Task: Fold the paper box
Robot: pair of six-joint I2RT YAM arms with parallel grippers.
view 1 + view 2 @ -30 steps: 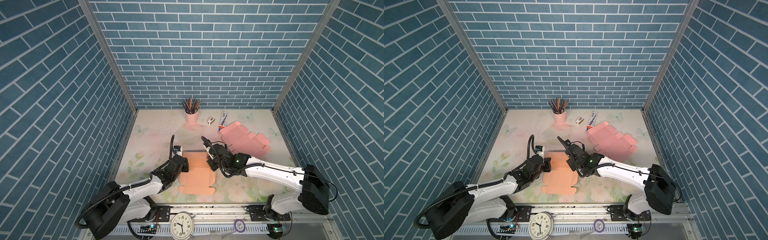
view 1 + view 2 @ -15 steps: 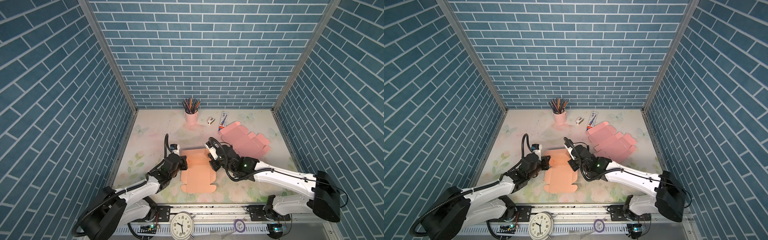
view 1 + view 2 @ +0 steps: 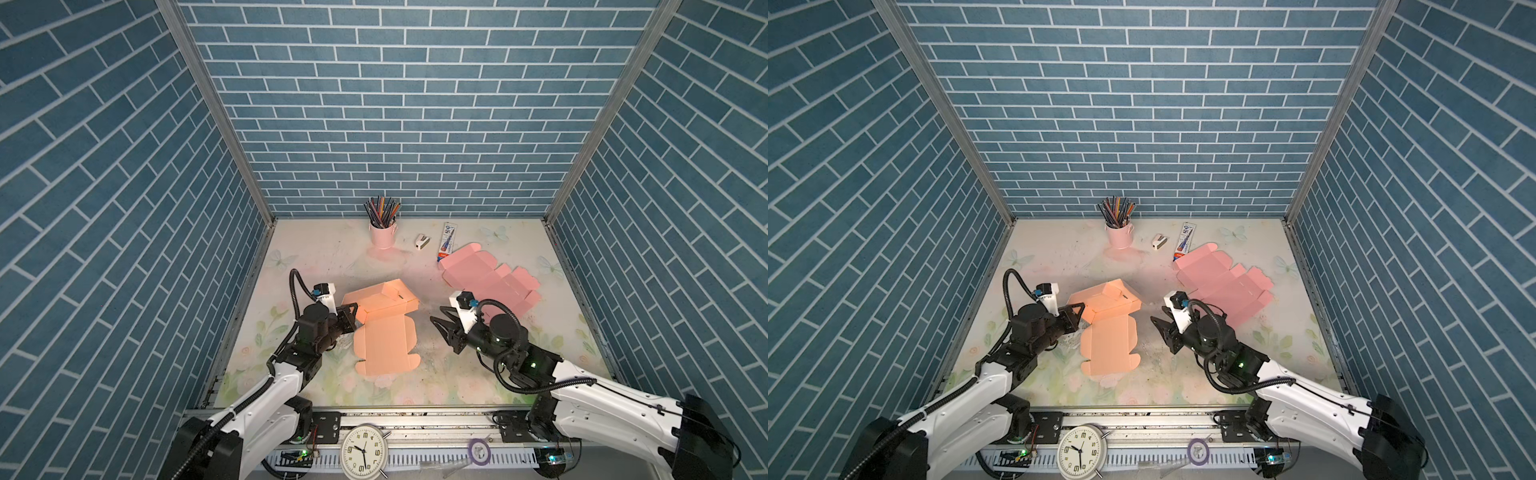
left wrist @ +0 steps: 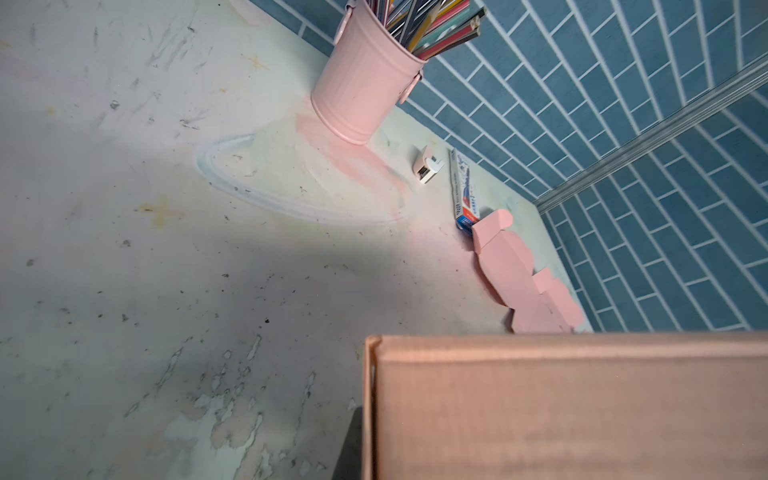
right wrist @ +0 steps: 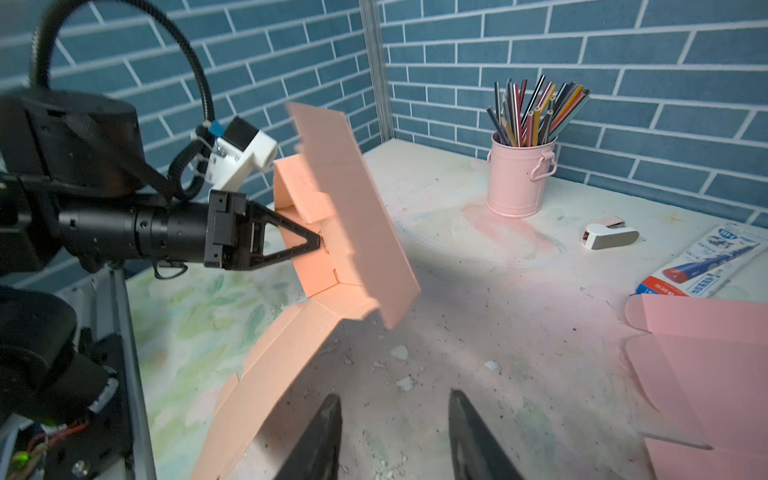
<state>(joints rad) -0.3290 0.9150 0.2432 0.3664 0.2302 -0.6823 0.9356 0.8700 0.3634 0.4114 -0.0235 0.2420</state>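
box half folded, left hand pinching its wall, right hand spread

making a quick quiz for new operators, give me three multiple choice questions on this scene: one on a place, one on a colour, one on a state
1. Where does the pencil bucket stand?
A) by the back wall B) beside the clock C) in the front left corner
2. What colour is the paper box that the left claw pinches?
A) blue B) green C) orange
3. How is the right claw?
A) shut on a pencil B) open, holding nothing C) shut on the box
1 A: it stands at the table's far edge; 2 C: orange in both top views; 3 B: its fingers stand apart, nothing between them.
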